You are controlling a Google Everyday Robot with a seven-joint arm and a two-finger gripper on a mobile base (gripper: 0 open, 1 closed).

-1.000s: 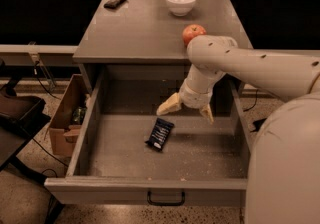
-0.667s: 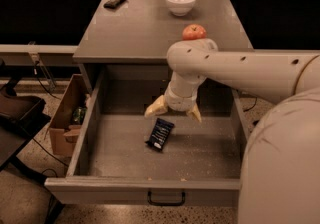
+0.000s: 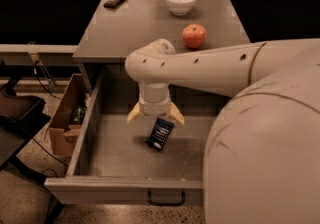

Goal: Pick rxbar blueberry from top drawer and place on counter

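The cream two-finger gripper (image 3: 155, 118) hangs inside the wide, shallow grey top drawer (image 3: 116, 154), below the front edge of the matte grey counter (image 3: 135, 28). Its fingers (image 3: 134, 114) are spread wide and hold nothing. The small dark navy rxbar blueberry (image 3: 160, 133) lies tilted on the drawer floor just beneath them, seemingly untouched. The robot's pale body (image 3: 270, 158) hides the drawer's right end.

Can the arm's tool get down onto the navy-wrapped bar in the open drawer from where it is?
Probably yes. The tool hangs open inside the wide shallow grey drawer, just above the small flat navy-wrapped bar with white print. The bar lies flat on the drawer floor, nothing covering it.
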